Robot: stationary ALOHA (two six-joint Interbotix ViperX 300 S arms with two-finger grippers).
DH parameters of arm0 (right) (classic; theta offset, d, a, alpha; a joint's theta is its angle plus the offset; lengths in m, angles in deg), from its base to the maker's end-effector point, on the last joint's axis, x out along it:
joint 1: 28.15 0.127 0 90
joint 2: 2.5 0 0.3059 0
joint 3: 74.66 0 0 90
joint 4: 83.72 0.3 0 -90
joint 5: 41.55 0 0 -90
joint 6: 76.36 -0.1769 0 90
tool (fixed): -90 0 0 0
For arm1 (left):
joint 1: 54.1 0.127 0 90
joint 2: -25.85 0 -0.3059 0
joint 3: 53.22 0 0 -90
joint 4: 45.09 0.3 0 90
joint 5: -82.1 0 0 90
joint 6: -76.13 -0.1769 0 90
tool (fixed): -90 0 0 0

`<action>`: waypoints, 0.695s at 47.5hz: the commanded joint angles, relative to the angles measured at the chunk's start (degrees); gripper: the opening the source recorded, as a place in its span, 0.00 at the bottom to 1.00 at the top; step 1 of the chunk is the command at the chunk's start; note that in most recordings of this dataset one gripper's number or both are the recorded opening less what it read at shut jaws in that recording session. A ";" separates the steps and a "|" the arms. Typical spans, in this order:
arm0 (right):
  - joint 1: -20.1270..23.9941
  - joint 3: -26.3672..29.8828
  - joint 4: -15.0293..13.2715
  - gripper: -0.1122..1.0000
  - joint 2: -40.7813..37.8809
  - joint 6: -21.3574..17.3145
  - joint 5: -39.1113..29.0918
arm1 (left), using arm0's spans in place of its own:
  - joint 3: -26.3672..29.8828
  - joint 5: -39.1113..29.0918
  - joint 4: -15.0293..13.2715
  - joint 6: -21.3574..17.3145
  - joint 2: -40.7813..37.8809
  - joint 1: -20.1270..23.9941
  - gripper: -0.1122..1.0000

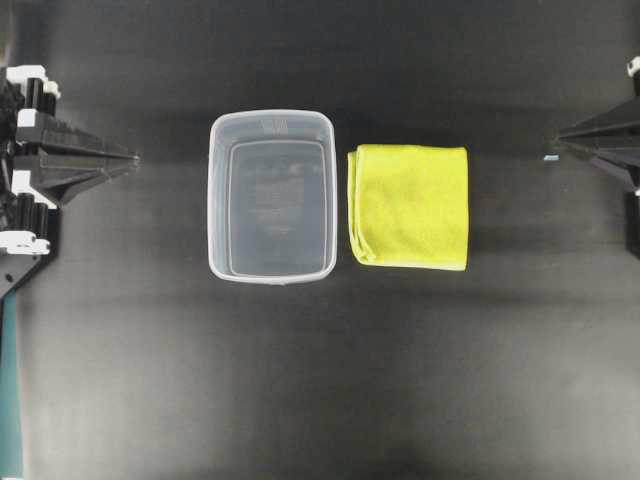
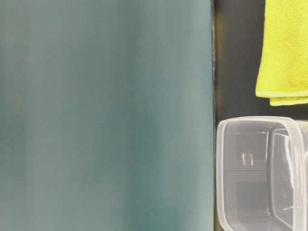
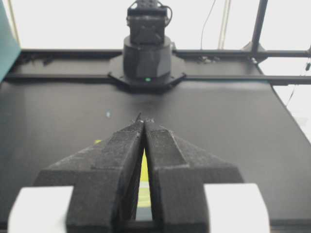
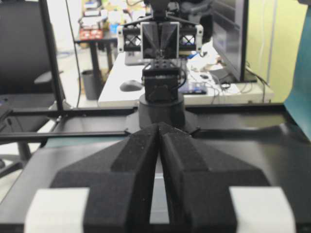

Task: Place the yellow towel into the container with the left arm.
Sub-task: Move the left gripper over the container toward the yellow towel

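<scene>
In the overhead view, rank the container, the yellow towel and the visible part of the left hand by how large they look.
1. Container: largest outline.
2. Yellow towel: a little smaller, lying beside the container on its right.
3. Left hand: only its shut, pointed fingers and mount show at the left edge; it is partly cropped, so its rank is unsure.

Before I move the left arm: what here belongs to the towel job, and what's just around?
Belongs to the job:
- yellow towel, folded, beside the container
- container, nothing in it
- left hand, shut, holding nothing

Just around:
- right hand, shut, parked at the far side
- teal panel
</scene>
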 commanded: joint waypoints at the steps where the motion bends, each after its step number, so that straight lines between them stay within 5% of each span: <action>1: -0.44 0.97 0.35 0.11 -0.70 -0.88 0.79 | 4.04 -5.63 2.37 2.29 -3.08 1.67 0.15; 7: -0.53 0.97 1.41 0.11 0.35 -2.20 -0.18 | 10.90 -16.26 2.37 3.08 -8.44 1.76 0.10; 33: -0.79 2.11 1.58 0.11 7.65 -2.99 -21.27 | 40.61 -41.48 2.37 2.64 -38.41 1.85 0.10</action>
